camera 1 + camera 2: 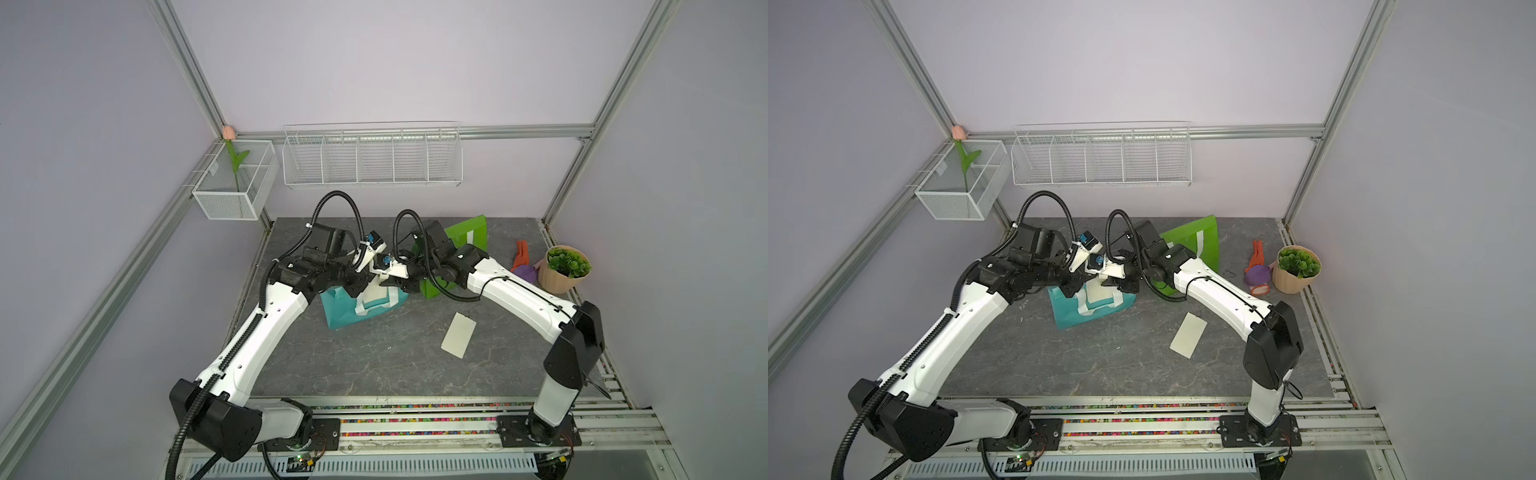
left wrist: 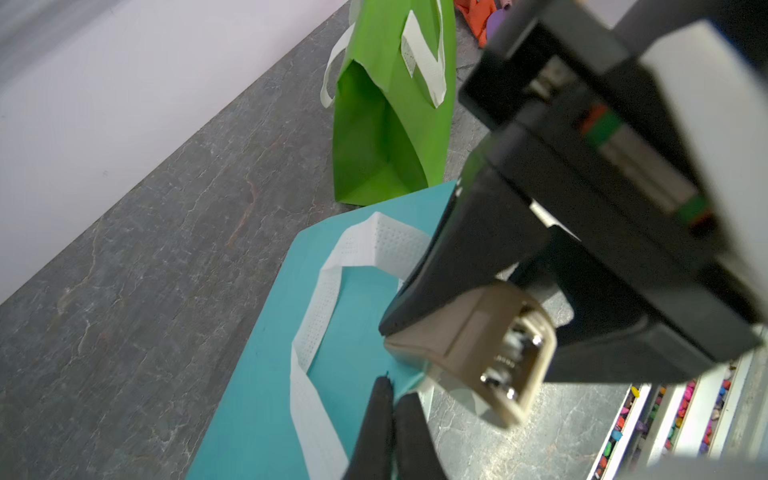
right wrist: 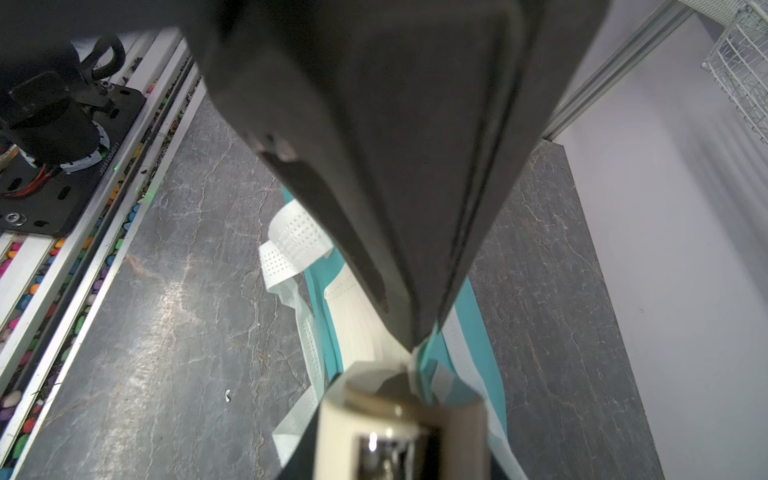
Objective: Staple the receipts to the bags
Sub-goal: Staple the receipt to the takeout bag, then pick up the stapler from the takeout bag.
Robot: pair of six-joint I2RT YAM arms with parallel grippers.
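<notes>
The teal bag (image 1: pixel 345 309) (image 2: pixel 257 395) lies flat mid-table with one receipt (image 1: pixel 376 297) (image 3: pixel 365 328) on its face. My left gripper (image 2: pixel 392 388) (image 3: pixel 415 340) is shut on the bag's top edge, where the receipt sits. My right gripper (image 3: pixel 399 436) holds a cream stapler (image 2: pixel 478 345) (image 3: pixel 399 424) between its fingers, its mouth at that same edge beside the left fingertips. The green bag (image 1: pixel 465 232) (image 2: pixel 390 124) stands behind the right arm. Another receipt (image 1: pixel 458 334) (image 1: pixel 1188 335) lies loose on the table near the right arm.
A beige plant pot (image 1: pixel 561 270) stands at the right edge, with orange and purple items (image 1: pixel 521 257) beside it. White wire baskets (image 1: pixel 372 158) hang on the back wall. A mesh box (image 1: pixel 235 183) with a tulip hangs at the left corner.
</notes>
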